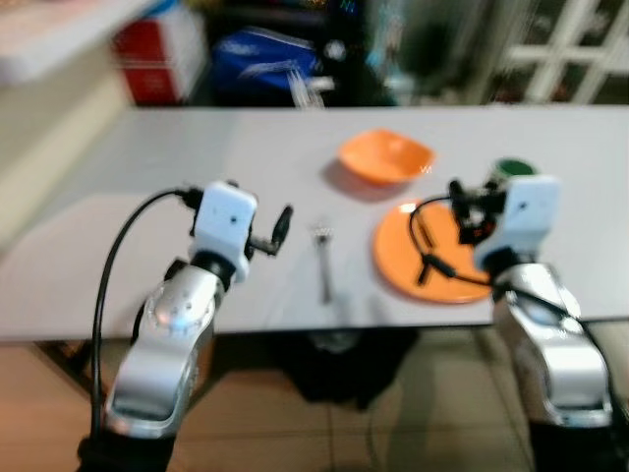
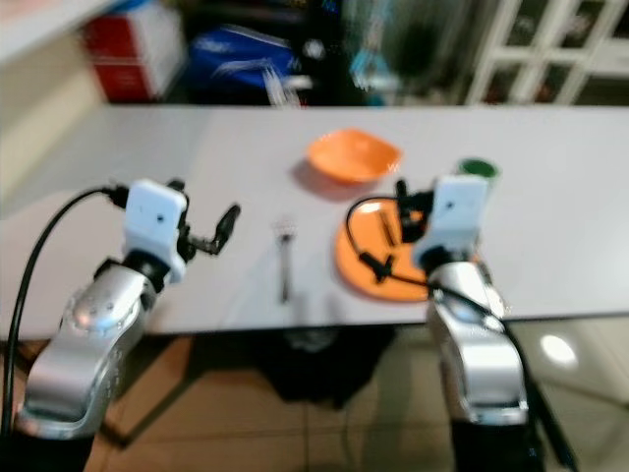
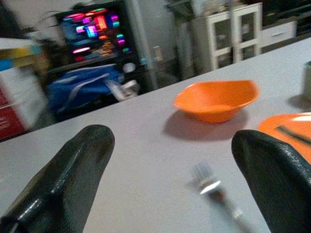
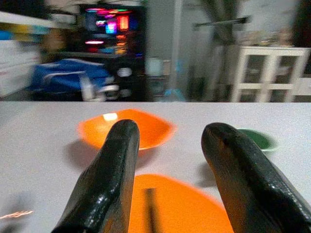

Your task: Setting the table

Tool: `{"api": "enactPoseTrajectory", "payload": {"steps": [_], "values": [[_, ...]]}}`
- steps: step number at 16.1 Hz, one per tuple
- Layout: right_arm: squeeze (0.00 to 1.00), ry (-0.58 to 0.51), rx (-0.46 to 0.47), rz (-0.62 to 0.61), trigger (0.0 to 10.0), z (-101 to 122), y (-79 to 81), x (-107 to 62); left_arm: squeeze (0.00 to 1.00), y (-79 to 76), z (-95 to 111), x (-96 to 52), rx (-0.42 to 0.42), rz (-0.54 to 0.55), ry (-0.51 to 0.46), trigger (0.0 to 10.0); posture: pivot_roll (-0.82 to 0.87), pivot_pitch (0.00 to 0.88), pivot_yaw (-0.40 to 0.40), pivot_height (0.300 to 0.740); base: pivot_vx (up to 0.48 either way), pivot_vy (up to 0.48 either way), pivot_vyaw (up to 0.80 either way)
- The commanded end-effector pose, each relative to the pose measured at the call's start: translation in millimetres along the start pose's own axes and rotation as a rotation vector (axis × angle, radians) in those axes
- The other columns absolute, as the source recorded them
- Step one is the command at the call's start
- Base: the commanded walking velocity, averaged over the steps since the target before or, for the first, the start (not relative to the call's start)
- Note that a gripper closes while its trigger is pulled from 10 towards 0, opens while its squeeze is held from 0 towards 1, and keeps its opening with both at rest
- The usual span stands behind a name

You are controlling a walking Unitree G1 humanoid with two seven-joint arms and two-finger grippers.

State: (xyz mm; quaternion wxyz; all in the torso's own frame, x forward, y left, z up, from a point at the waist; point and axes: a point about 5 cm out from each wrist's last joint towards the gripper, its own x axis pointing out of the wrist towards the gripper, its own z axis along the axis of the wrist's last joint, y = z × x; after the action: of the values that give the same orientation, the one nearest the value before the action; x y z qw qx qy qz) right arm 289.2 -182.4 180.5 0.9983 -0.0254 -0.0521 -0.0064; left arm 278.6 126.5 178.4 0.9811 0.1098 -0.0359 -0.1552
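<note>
A silver fork (image 1: 324, 264) lies on the grey table (image 1: 197, 167), left of an orange plate (image 1: 432, 258). Behind them sits an orange bowl (image 1: 385, 157), and a green cup (image 1: 513, 169) stands at the right. Two thin dark strips lie on the plate. My left gripper (image 1: 277, 230) hovers open just left of the fork, its fingers (image 3: 73, 174) wide apart with nothing between them. Over the plate's near side my right gripper (image 1: 460, 203) is also open and empty, pointing toward the bowl (image 4: 146, 127) and the cup (image 4: 256, 139).
The table's near edge (image 1: 295, 329) runs just under both arms, with tiled floor below. Beyond the far edge are a red box (image 1: 157, 54), a blue bag (image 1: 265, 59) and white cabinets (image 1: 570, 54). Bare tabletop spreads to the left of the fork.
</note>
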Motion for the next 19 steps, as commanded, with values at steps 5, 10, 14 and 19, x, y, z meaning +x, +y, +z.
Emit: {"api": "enactPoseTrajectory", "payload": {"steps": [5,10,14,19], "values": [[0.00,-0.008,-0.032,-0.014,10.0,7,-17.8,12.0,0.00,-6.5,3,3.0,0.004,-0.023,-0.017,10.0,-0.04,0.000,0.010,0.740,0.346,0.000,0.00],[0.00,-0.025,-0.048,0.016,10.0,16,-21.9,23.2,0.00,-9.2,2,-0.6,0.012,-0.047,-0.008,10.0,-0.03,0.000,-0.004,0.740,0.208,0.000,0.00],[0.00,0.049,-0.077,0.070,10.0,12,-23.8,38.1,0.00,-7.5,-3,-5.7,0.010,-0.035,0.009,10.0,-0.03,0.006,-0.015,0.740,0.000,0.000,0.00],[0.00,0.024,-0.094,0.051,10.0,16,-31.5,41.9,0.00,-3.1,0,-1.5,0.060,-0.033,0.000,10.0,-0.02,0.031,-0.006,0.740,0.000,0.000,0.00]]}}
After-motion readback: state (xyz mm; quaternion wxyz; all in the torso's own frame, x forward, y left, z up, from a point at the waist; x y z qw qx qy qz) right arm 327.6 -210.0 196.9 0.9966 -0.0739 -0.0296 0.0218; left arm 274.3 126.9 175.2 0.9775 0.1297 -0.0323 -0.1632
